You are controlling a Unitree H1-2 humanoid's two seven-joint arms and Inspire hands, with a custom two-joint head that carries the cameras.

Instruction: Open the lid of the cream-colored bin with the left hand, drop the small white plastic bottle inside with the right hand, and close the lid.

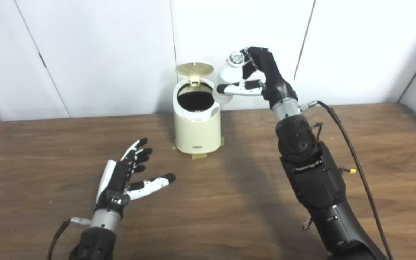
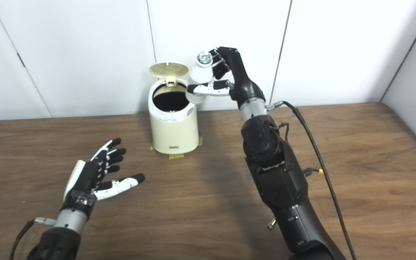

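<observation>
Drop step in hand: right hand [image 1: 256, 77] is grasping the small white plastic bottle [image 1: 228, 77] just beside the cream-colored bin [image 1: 197, 122], lid [image 1: 194, 69] standing open. Left hand [image 1: 126, 173] is resting released. Next: carry bottle over the opening, then release

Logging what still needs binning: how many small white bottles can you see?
1: the white bottle is held in the right hand, raised beside the open bin. The bin's dark interior could hide others.
</observation>
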